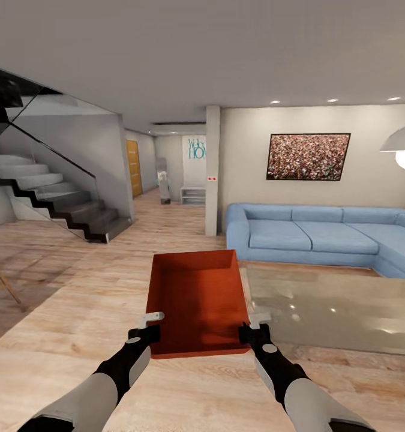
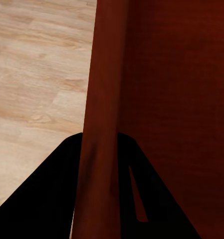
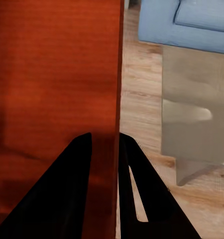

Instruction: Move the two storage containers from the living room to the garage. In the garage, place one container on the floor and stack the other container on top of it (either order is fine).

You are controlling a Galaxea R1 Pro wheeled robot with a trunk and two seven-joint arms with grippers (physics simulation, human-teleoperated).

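I carry one storage container (image 1: 199, 300) through the living room (image 1: 166, 240).
Largest to smallest: the wood plank floor (image 1: 76, 282) spreads under me, the blue sofa (image 1: 322, 237) stands ahead at my right, the glass coffee table (image 1: 340, 312) lies just beside the bin, which hangs level before me; my left pincer (image 1: 149, 327) clamps its left wall, my right pincer (image 1: 253, 327) its right wall.
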